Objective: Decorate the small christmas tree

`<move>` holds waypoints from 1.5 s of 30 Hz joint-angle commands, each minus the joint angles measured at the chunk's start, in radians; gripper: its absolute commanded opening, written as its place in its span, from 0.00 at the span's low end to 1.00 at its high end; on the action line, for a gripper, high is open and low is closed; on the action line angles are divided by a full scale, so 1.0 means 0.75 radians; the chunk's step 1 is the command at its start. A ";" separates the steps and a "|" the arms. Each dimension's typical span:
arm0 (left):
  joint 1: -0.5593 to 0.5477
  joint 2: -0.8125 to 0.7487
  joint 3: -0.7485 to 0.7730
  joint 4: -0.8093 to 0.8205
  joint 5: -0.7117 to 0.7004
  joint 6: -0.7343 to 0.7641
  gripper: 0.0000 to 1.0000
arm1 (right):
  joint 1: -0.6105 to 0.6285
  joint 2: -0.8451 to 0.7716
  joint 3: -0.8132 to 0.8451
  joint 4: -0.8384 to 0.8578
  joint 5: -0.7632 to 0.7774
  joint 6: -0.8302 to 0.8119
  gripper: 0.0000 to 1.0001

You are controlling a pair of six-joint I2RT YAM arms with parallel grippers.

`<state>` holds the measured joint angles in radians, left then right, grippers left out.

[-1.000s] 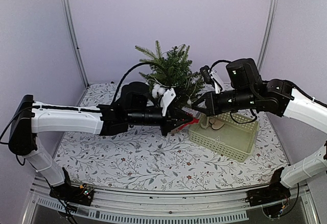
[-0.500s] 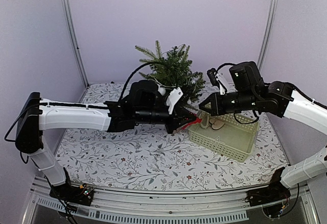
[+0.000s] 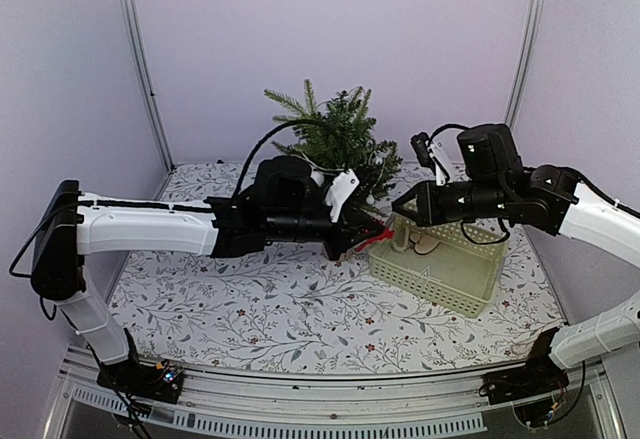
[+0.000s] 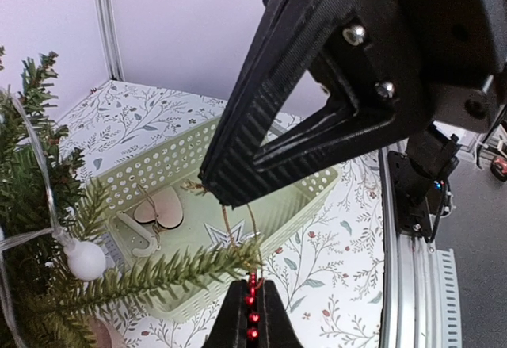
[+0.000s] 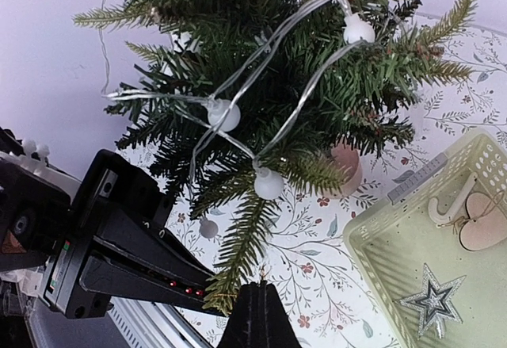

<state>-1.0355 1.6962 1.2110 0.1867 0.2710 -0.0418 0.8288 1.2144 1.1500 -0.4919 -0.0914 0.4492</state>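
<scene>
Sitting at the right of the floral-patterned worktop [image 3: 250,309], a pale green perforated basket [image 3: 425,281] holds a wooden heart [image 5: 483,225], a glittery silver star [image 5: 432,300] and a white hook-shaped piece [image 5: 451,201]. These three lie loose on its floor, the heart and hook touching and the star apart from them.

The small christmas tree [image 3: 335,139] stands at the back of the worktop, near the middle, just behind and to the left of the basket. A clear cord with white ball lights [image 5: 269,183] is draped over its branches.

The left tool [image 3: 360,239] is closed on a short string of red beads [image 4: 252,299], held above the basket's near-left corner under a low tree branch. The right tool [image 3: 400,209] is fully closed, its tip just above the beads. A thin gold loop [image 4: 238,221] hangs between that tip and the beads, but whether the tip actually pinches it cannot be told.
</scene>
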 commanded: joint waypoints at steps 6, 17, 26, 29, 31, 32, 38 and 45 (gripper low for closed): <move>0.005 -0.053 0.003 -0.012 -0.037 0.015 0.00 | -0.012 0.004 -0.022 0.081 -0.043 -0.010 0.00; 0.045 -0.049 0.013 -0.057 -0.030 0.008 0.00 | -0.015 0.038 -0.031 0.088 -0.020 -0.010 0.00; 0.056 -0.053 0.010 -0.058 -0.040 0.002 0.00 | -0.017 0.089 -0.022 0.140 -0.039 -0.009 0.00; 0.061 -0.062 0.002 -0.048 -0.035 0.003 0.00 | -0.019 0.096 -0.021 0.161 -0.054 -0.010 0.00; 0.065 -0.071 -0.007 -0.035 -0.022 0.011 0.00 | -0.018 0.094 -0.023 0.163 -0.061 -0.012 0.00; 0.063 -0.075 -0.012 -0.029 -0.016 0.014 0.00 | -0.018 0.089 -0.028 0.165 -0.063 -0.013 0.00; 0.077 -0.089 -0.040 -0.016 0.000 -0.003 0.00 | -0.022 0.040 -0.055 0.157 -0.046 -0.020 0.00; 0.096 -0.088 -0.077 -0.022 0.005 -0.036 0.00 | -0.027 0.039 -0.053 0.164 -0.050 -0.012 0.00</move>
<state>-0.9871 1.6493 1.1782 0.1612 0.2710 -0.0528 0.8188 1.2594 1.1152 -0.3866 -0.1333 0.4469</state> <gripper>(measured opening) 0.038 0.010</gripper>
